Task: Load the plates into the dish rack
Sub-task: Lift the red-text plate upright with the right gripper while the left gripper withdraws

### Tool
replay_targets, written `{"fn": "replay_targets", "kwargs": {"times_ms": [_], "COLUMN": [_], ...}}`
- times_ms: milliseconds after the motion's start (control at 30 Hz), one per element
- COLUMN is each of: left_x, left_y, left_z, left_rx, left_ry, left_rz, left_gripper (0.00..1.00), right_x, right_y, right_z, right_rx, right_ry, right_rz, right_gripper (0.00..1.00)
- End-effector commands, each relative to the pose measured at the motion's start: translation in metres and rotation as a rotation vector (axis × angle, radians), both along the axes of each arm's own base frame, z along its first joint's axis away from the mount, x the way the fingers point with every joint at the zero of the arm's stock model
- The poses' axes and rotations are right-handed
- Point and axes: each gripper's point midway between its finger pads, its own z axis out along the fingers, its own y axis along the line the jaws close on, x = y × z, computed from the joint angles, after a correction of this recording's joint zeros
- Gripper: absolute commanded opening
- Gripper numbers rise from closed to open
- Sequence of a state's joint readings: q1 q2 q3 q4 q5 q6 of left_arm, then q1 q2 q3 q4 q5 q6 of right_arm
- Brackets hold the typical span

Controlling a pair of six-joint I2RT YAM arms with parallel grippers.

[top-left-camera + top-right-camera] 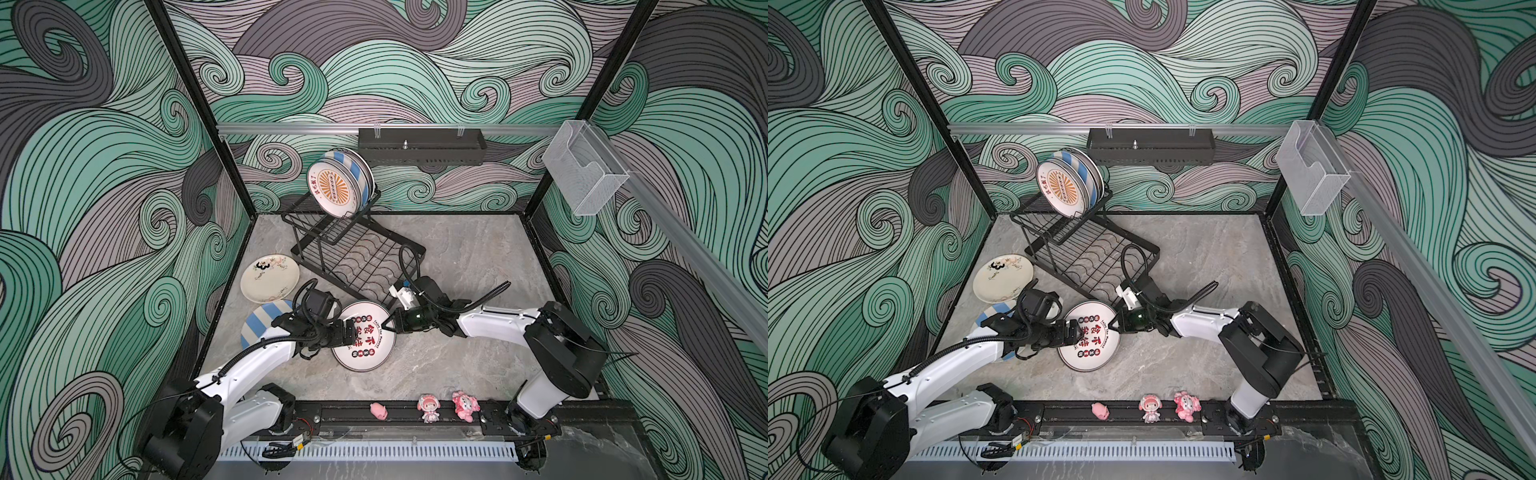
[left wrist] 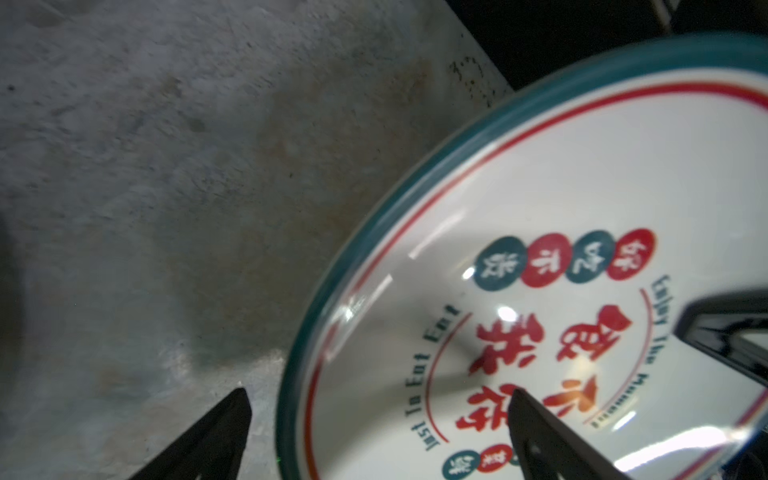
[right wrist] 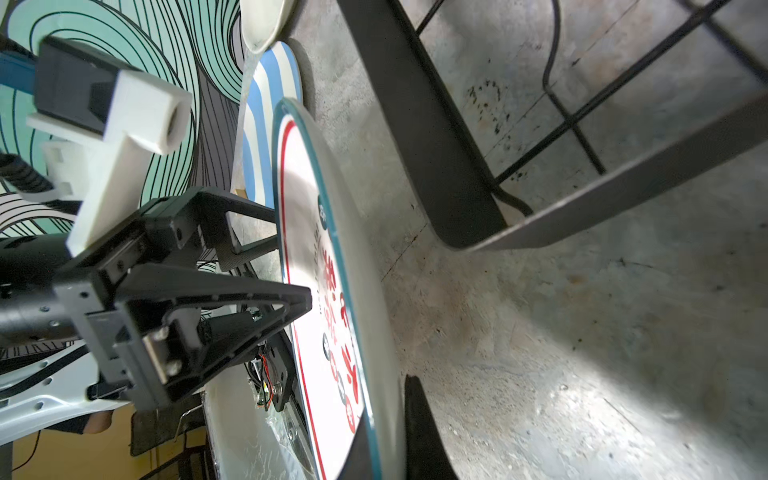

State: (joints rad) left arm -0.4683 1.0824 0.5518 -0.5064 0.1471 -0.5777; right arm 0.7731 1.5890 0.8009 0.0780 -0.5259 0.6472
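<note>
The grey stone-look table fills the floor of the booth. The black wire rack sits toward its back left, turned at an angle. In both top views, plates stand on edge close together at the far end of the rack's raised upper tier. An orange-sunburst plate is in front with a blue-striped plate behind it, and behind that only another rim shows.

Left of the rack a cream plate marked with a black "3" lies flat on the table. Just nearer to me a second striped plate lies partly under the left arm.

The white plate with red characters has a teal rim and sits between the two arms, just in front of the rack's near corner. The right arm reaches in from the right. The right gripper is clamped on this plate's rim, and the right wrist view shows the edge nipped between its fingers. The left gripper is spread wide astride the opposite rim. One finger is over the plate's face and the other is outside it above the table, grasping nothing. I can't tell whether the plate's underside touches the table.

Three small pink toys stand along the front rail
</note>
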Motion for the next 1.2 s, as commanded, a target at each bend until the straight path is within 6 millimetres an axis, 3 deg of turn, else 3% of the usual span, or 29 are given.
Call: {"fn": "replay_targets", "kwargs": {"times_ms": [0, 200, 400, 567, 800, 1167], "left_x": [0.015, 0.037, 0.05, 0.051, 0.051, 0.049], "left_y": [0.012, 0.042, 0.079, 0.084, 0.091, 0.077], "left_z": [0.019, 0.03, 0.032, 0.023, 0.012, -0.008], "left_rx": [0.069, 0.118, 0.139, 0.118, 0.119, 0.078], "left_ry": [-0.059, -0.136, -0.179, -0.154, -0.135, -0.026], "left_rz": [0.052, 0.166, 0.289, 0.328, 0.346, 0.287], "left_gripper": [0.99, 0.99, 0.99, 0.99, 0.99, 0.99], "right_x": [0.007, 0.017, 0.035, 0.056, 0.086, 0.148], "right_y": [-0.014, -0.049, -0.056, -0.05, -0.046, -0.039], "right_z": [0.033, 0.068, 0.124, 0.17, 0.215, 0.3], "right_rx": [-0.017, -0.057, -0.028, -0.021, -0.002, -0.05], "right_ry": [-0.1, -0.184, -0.319, -0.452, -0.549, -0.812], "right_rz": [-0.01, -0.059, -0.066, -0.064, -0.08, -0.116], "right_gripper": [0.0, 0.0, 0.0, 0.0, 0.0, 0.0]}}
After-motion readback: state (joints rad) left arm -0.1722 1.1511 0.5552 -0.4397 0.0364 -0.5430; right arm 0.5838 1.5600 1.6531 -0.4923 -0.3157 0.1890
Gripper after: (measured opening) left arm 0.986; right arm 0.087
